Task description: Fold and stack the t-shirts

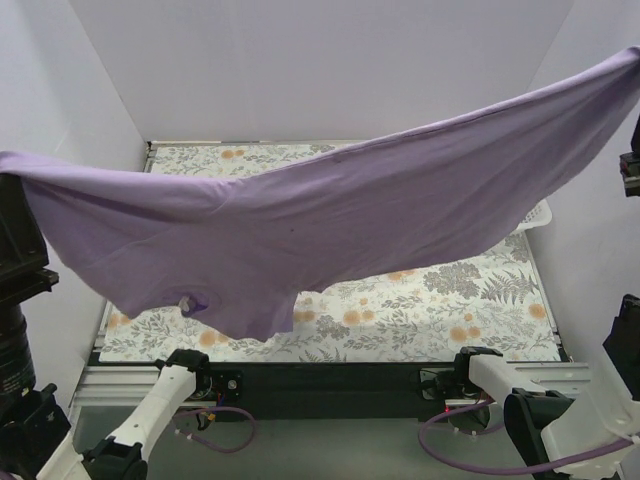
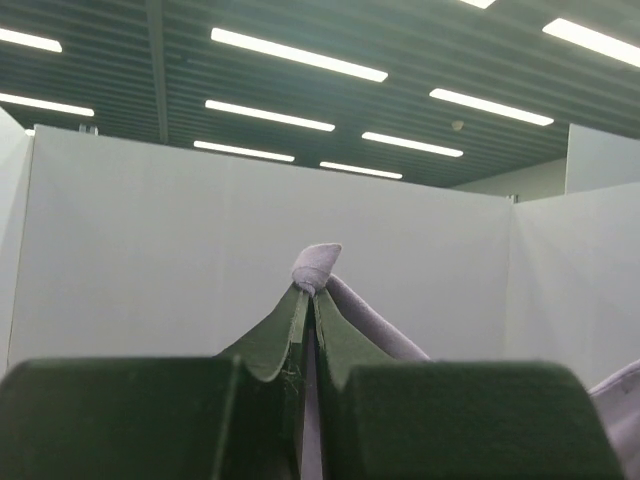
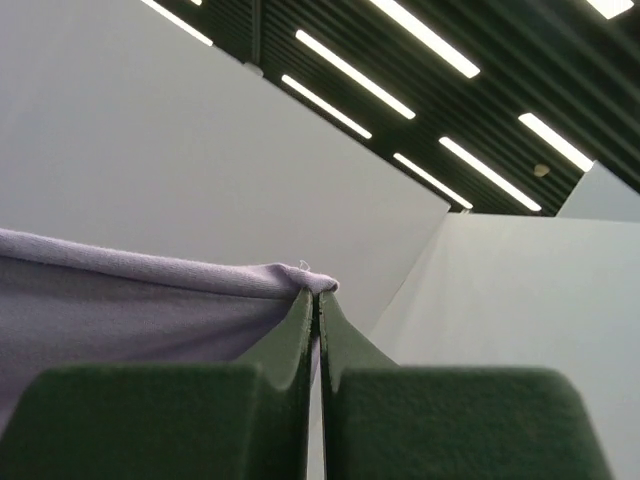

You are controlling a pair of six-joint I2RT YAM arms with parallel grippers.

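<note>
Here the lavender t-shirt (image 1: 330, 230) hangs stretched in the air above the floral table (image 1: 450, 310), sagging lowest toward the left. A bunched tip of cloth pokes up between the left gripper (image 2: 312, 295) jaws, clamped tight on it. The right gripper (image 3: 318, 298) jaws likewise pinch a rolled edge at the shirt's other end.

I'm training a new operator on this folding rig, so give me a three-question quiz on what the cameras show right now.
1. True or false: the t-shirt is already folded into a small rectangle.
2. Which one grips cloth? A. left gripper only B. right gripper only C. both
3. Fill in: the t-shirt hangs lowest over the table nearer the ___ arm.
Key: 1 false, it hangs stretched in the air; 2 C; 3 left.
</note>
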